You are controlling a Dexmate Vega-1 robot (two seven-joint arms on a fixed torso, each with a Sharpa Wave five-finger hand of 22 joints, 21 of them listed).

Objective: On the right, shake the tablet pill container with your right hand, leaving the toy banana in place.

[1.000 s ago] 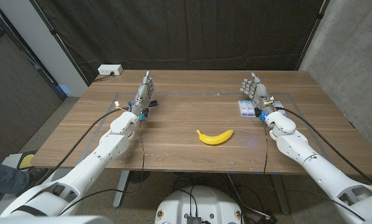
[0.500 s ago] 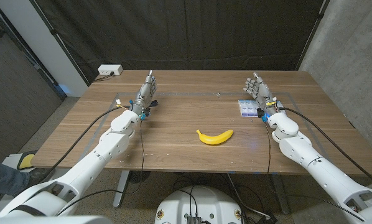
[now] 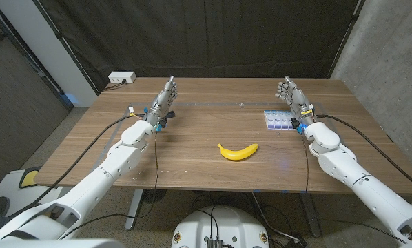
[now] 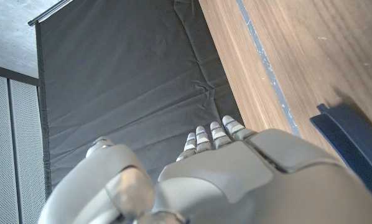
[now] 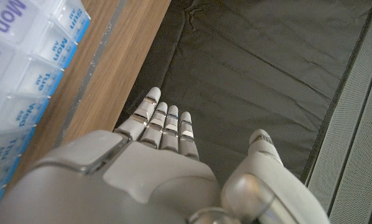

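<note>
The pill container (image 3: 276, 120) is a flat clear box with blue day labels, lying on the right side of the table. In the right wrist view its lidded cells (image 5: 15, 68) marked Mon and Sun show beside my own hand (image 5: 155, 168). My right hand (image 3: 293, 100) is held level just right of the container with fingers straight and apart, holding nothing. A yellow toy banana (image 3: 238, 151) lies at the table's middle front. My left hand (image 3: 162, 103) is held level at the far left, fingers extended and empty, and its back (image 4: 236, 174) is seen over the wood.
A white power strip (image 3: 122, 78) sits at the table's back left corner. Black curtain hangs behind the table, a concrete wall stands on the right. Tape lines mark a rectangle (image 3: 213, 105) on the wooden table (image 3: 206, 172). A dark blue edge (image 4: 351, 140) lies near my left hand.
My right hand has moved right, baring more of the pill container. My left hand has shifted slightly right and back. The trouser leg at the lower left edge is gone.
</note>
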